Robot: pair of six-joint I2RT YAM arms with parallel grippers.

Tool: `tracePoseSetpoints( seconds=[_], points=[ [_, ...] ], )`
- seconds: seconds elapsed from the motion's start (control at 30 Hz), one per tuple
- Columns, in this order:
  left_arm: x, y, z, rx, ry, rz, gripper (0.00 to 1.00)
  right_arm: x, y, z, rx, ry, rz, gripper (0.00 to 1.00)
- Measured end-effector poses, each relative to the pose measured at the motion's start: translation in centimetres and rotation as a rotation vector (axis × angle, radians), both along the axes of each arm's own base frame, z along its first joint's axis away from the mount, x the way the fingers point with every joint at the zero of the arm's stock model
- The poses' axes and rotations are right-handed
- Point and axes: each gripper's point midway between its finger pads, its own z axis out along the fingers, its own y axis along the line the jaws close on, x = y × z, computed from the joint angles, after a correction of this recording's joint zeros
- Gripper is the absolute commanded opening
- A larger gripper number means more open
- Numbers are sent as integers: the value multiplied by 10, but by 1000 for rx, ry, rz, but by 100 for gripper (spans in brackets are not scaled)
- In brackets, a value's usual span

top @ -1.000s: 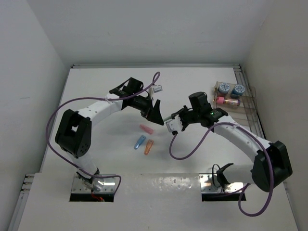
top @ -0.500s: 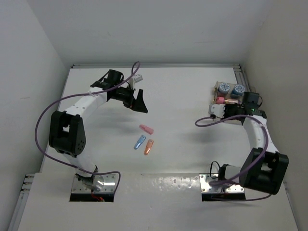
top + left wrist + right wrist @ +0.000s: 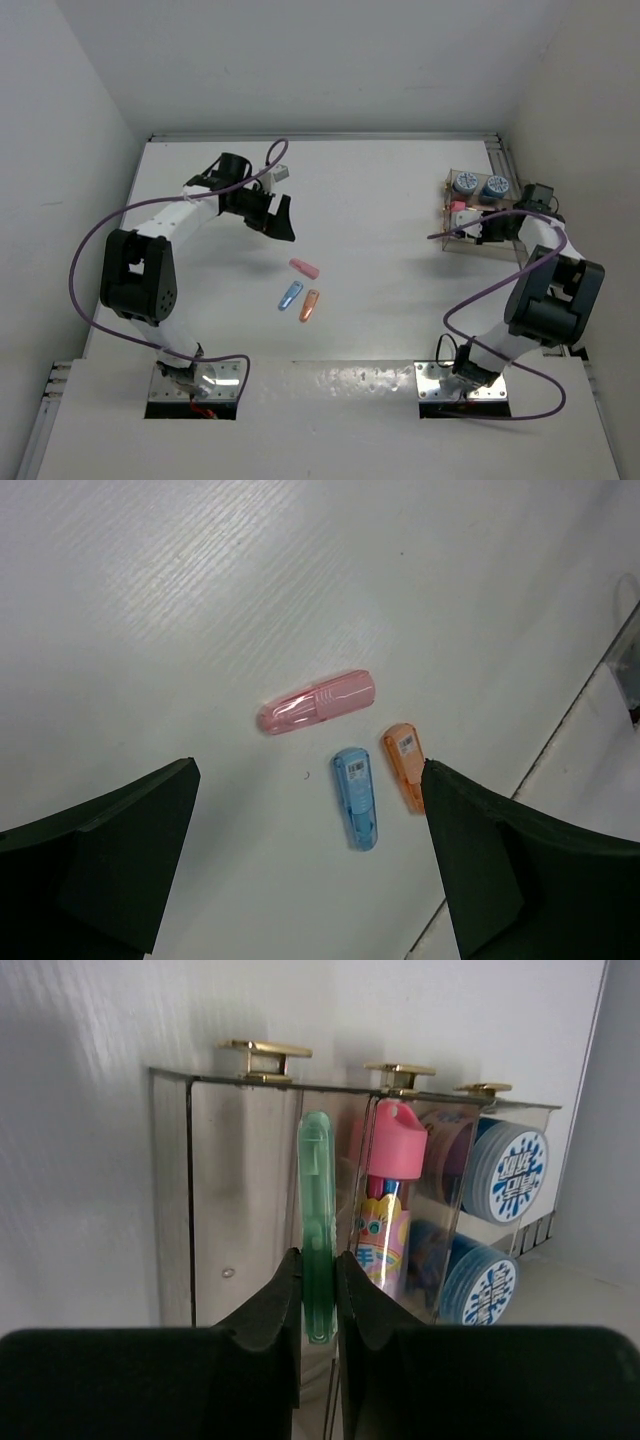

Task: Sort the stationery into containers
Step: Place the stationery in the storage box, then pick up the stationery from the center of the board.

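Three capsule pieces lie mid-table: pink (image 3: 303,268), blue (image 3: 290,294) and orange (image 3: 310,304). My left gripper (image 3: 280,218) hangs open above and beyond them; its wrist view shows the pink capsule (image 3: 316,702), the blue capsule (image 3: 356,797) and the orange capsule (image 3: 403,763) below its gripper (image 3: 308,800). My right gripper (image 3: 470,228) is at the clear container (image 3: 519,205), shut on a green capsule (image 3: 318,1220) held upright against the container's wall (image 3: 240,1190). Inside are a pink-capped clear tube and two blue-and-white rolls (image 3: 510,1170) (image 3: 490,1280).
The container sits at the far right, close to the table's right rail (image 3: 512,190) and the side wall. A purple cable (image 3: 470,295) loops from the right arm over the table. Metal base plates (image 3: 330,385) line the near edge.
My right arm swung from mid-table to the container at the far right, carrying the green capsule. My left arm drew back to the left, away from the capsules, and stays open.
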Motion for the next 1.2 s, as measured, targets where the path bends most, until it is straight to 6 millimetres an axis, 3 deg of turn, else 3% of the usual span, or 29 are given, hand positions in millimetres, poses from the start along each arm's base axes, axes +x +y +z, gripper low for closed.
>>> tracePoseSetpoints(
  seconds=[0.07,0.13,0.27,0.37,0.5,0.77,1.07,1.2],
  points=[
    [0,3,-3,25,-33,-36,100,2,-6,-6,-9,11,-5,33],
    [-2,7,-6,50,-63,-83,96,3,-11,-11,-13,21,-12,46],
    [-11,15,-19,121,-149,-199,86,1,-15,-13,-10,33,-25,52],
    [-21,16,-29,192,-221,-301,82,-2,-14,-11,4,40,-40,53],
    [-24,-2,-32,240,-341,-449,77,-11,-5,5,45,31,-69,54],
    [-22,-27,-47,258,-504,-690,72,-49,48,56,226,11,-134,54],
    [-33,-47,-93,264,-524,-892,71,-80,78,68,486,210,-291,57],
    [-35,-48,-102,268,-529,-935,69,-86,87,80,580,276,-349,58]
  ],
)
